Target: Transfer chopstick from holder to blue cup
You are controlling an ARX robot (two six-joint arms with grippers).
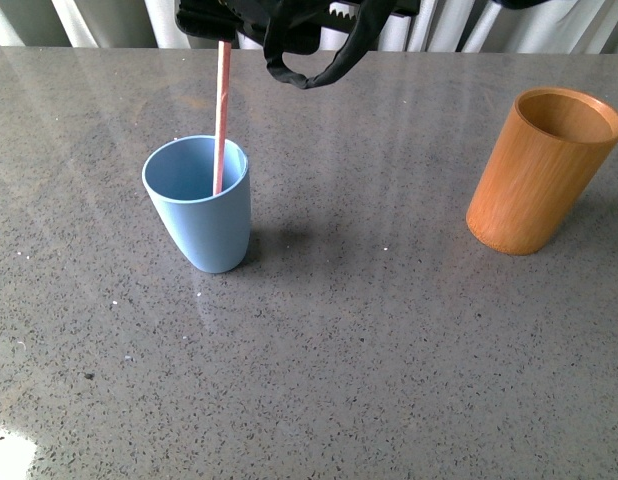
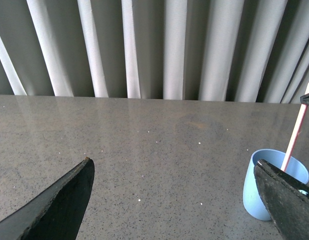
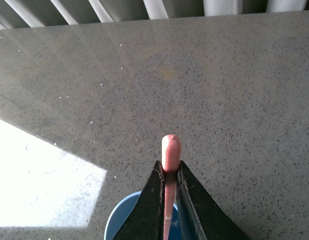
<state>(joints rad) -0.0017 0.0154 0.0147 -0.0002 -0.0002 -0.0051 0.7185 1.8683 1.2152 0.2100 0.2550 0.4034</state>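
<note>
The chopstick (image 1: 221, 120) stands almost upright with its lower end down inside the blue cup (image 1: 201, 205), which sits on the grey worktop (image 1: 369, 350) toward the robot's right. Its upper end is pinched in the right tool (image 3: 170, 172), whose two dark jaws are closed narrow on the stick; from the right wrist the rounded pink tip pokes out just above them, with the cup's rim directly beneath. So the stick's long axis runs straight down from that tool into the cup, leaning only slightly. Whether its foot already rests on the cup's bottom I can't make out, since the wall hides it.

The left tool (image 2: 174, 200) hangs well above bare worktop with its jaws spread wide and nothing between them; the cup shows just beside one of its fingers. The holder (image 1: 542, 170) stands well apart on the robot's left, and it looks empty.

To my eye the transfer is nearly finished: what remains is for the right tool to let go, and the slight lean should settle the stick against the rim.
</note>
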